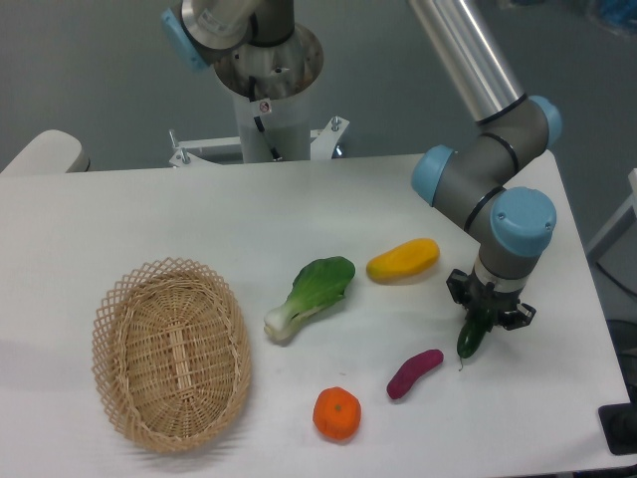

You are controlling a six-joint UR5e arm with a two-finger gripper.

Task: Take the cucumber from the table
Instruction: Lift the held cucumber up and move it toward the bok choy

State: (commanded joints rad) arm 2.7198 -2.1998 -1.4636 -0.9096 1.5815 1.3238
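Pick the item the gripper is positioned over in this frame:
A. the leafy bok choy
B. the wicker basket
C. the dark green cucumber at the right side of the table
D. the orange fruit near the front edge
C: the gripper sits directly over the upper end of the cucumber, its fingers on either side of it, while the other items lie apart to the left on the table.
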